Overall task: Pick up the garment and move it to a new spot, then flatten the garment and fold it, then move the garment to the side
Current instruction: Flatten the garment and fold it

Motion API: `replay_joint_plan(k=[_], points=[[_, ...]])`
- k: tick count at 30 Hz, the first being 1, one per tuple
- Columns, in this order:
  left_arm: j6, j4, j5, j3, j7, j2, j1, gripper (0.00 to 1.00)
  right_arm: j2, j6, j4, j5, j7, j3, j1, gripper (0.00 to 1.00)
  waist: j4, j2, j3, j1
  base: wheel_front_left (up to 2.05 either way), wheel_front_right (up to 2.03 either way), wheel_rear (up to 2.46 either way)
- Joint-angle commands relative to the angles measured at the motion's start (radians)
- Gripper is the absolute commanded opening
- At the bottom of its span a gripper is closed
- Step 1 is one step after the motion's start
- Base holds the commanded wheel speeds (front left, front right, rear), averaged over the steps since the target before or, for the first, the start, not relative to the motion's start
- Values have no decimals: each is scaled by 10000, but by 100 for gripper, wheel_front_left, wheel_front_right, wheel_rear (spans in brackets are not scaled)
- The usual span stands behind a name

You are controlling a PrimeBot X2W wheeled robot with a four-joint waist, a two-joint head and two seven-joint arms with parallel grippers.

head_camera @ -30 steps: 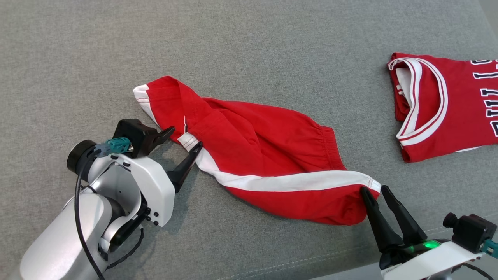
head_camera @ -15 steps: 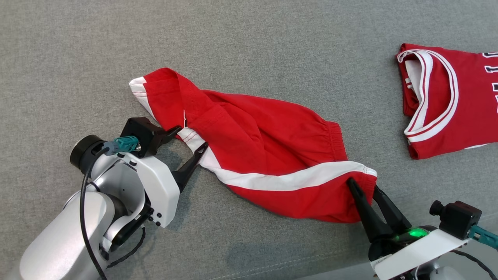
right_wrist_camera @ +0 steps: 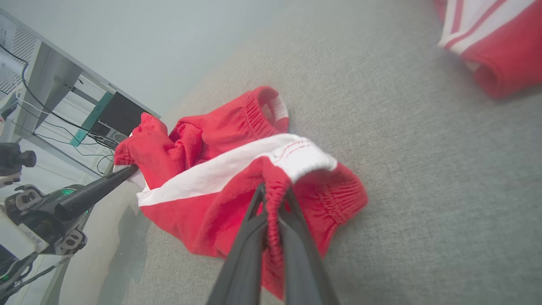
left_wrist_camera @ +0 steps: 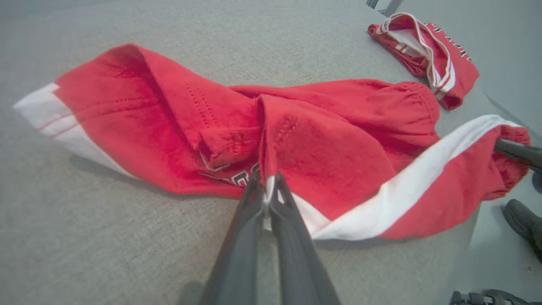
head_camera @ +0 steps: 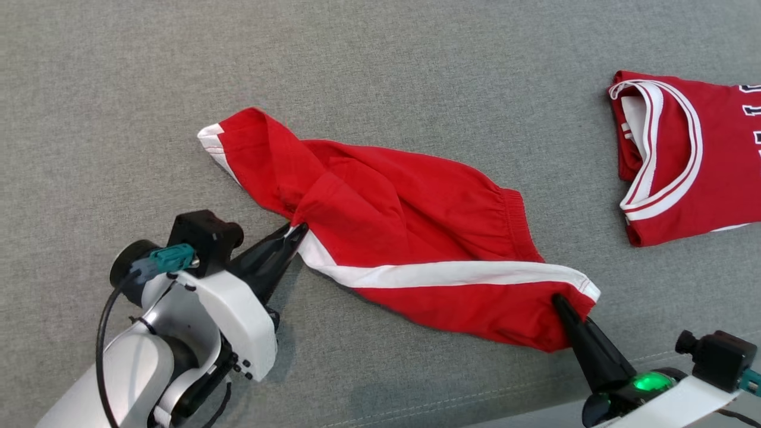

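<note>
The red garment [head_camera: 416, 238] — a pair of shorts with a white side stripe [head_camera: 452, 274] — is spread crumpled on the grey fabric surface [head_camera: 380, 65] and drawn out between the two grippers. The left gripper [head_camera: 295, 230] is seen with its fingers pressed together on a bunched fold where the red cloth meets the white stripe. In the left wrist view a sliver of white fabric is pinched right between the tips, and the bulk of the garment is heaped just beyond them and to either side. The right gripper [head_camera: 565, 306] is clamped on a gathered elastic edge at the garment's other end. In the right wrist view the puckered red cloth is caught between its fingers, with the end of the stripe draped just above the tips. A folded red jersey [head_camera: 678, 160] with white trim is laid well apart from both pairs of fingers — beyond the right gripper's tips and off to that side.
</note>
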Motion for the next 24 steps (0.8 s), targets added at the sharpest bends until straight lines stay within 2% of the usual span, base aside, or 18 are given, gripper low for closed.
replay_joint_plan(k=[1,2,3,5,7,8,10,11,13,15,17,20,22,24], points=[[113,-455,-187,534,-130,286,3,0,-348,46,-411,160,-165,125,226,0,67,-1,-11,0,0,0,0],[176,-752,-569,778,-245,213,182,0,-655,46,-583,311,-95,-91,177,0,188,-1,-41,0,0,0,0],[176,-752,-569,778,-245,213,182,0,-655,46,-583,311,-95,-91,177,0,188,-1,-41,0,0,0,0],[-57,-878,-1424,1328,-220,138,-192,0,-991,46,-773,736,367,-357,-824,0,351,-1,-137,0,0,0,0],[-355,-427,-2186,1754,257,143,-1143,0,-1258,46,-489,742,1158,-334,-2350,0,473,-1,-264,0,0,0,0],[-355,-427,-2186,1754,257,143,-1143,0,-1258,46,-489,742,1158,-334,-2350,0,473,-1,-264,0,0,0,0],[-559,618,-3227,2287,1070,51,-2636,0,-1229,46,35,921,2166,-13,-4570,0,470,-1,-390,0,0,0,0],[-479,1404,-3683,2658,1428,-15,-3585,0,-1151,46,437,791,2512,183,-5911,0,448,-1,-471,0,0,0,0],[-342,3122,-3997,3276,1735,41,-5617,0,-551,46,1616,804,2792,403,-8453,0,302,-1,-656,0,0,0,0],[-364,4563,-3579,3610,1298,255,-7430,0,42,46,2919,253,2296,586,-10679,0,102,-1,-854,0,0,0,0],[-666,5431,-3104,3508,895,294,-8840,0,400,46,4088,-191,1612,663,-12163,0,121,-1,-940,0,0,0,0],[-1117,5982,-2721,3232,413,101,-9899,0,405,46,4717,-342,1243,1352,-12986,0,399,-1,-939,0,0,0,0],[-1299,5874,-2648,3095,25,-25,-9631,0,133,46,4491,-333,1237,2215,-12636,0,628,-1,-914,0,0,0,0],[-1349,5510,-2787,3136,-462,-196,-8662,0,-290,46,4077,-16,1163,2848,-11793,0,911,-1,-780,0,0,0,0]])
